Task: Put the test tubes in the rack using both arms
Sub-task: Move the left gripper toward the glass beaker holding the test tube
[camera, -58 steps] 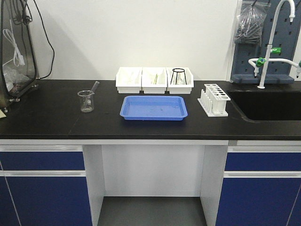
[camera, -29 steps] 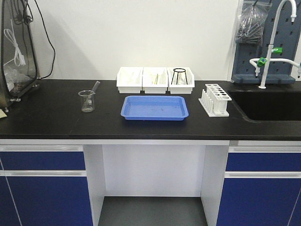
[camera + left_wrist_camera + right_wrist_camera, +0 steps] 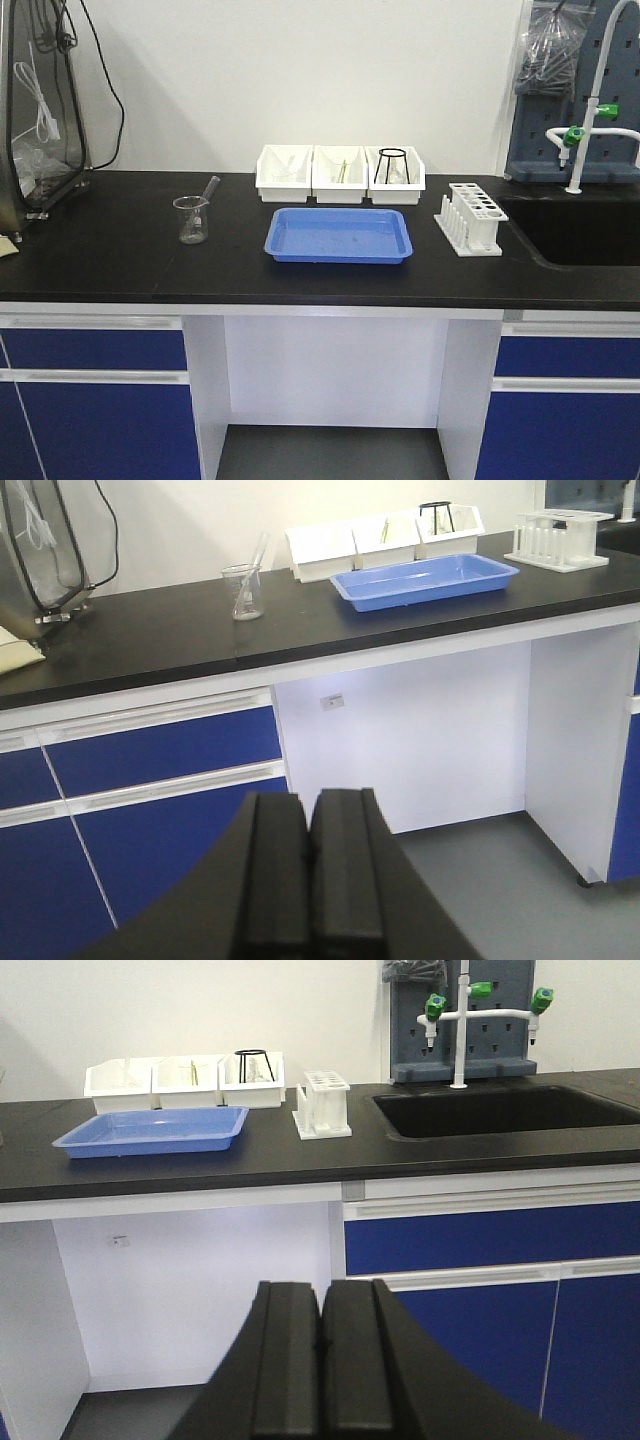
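Note:
A slim clear test tube leans in a glass beaker on the black counter, left of centre; the left wrist view shows this test tube too. The white rack stands at the right, beside the sink, and the rack shows in the right wrist view too. My left gripper is shut and empty, low in front of the blue cabinet drawers, well below the counter. My right gripper is shut and empty too, below the counter edge. Neither arm appears in the front view.
A blue tray lies mid-counter, with three white bins behind it, one holding a black wire stand. The sink and a white faucet are at right. A dark case stands at far left.
The front view has shifted: the whole scene slid slightly right and down in the frame. Nothing on the counter moved.

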You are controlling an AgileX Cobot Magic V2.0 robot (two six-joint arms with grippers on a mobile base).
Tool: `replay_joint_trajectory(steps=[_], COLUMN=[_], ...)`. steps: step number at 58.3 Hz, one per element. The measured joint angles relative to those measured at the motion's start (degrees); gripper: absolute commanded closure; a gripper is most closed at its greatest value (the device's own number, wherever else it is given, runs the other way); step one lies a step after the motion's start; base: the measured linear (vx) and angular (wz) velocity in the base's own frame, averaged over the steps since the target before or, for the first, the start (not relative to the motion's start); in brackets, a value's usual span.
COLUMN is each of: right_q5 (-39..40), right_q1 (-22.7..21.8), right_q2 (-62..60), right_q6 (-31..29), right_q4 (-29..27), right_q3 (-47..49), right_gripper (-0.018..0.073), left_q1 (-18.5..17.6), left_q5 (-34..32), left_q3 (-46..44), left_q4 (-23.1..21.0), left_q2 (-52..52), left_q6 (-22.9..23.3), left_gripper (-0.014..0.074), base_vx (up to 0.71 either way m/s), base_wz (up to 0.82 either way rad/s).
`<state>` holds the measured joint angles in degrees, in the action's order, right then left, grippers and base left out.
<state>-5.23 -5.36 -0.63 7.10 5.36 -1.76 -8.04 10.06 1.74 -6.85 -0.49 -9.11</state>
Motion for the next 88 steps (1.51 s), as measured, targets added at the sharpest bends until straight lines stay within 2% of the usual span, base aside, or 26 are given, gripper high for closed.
replay_joint_trajectory(steps=[88], right_q5=[0.00], right_q1=[0.00], right_q2=[0.00], right_q6=[0.00], right_q4=[-0.01], right_q3=[0.00], right_gripper=[0.0567], left_q1=[0.00], left_q5=[0.00], left_q3=[0.00], left_q4=[0.00], left_q2=[0.00], left_q6=[0.00], left_gripper=[0.0617], base_vx=[0.36], base_wz=[-0.01])
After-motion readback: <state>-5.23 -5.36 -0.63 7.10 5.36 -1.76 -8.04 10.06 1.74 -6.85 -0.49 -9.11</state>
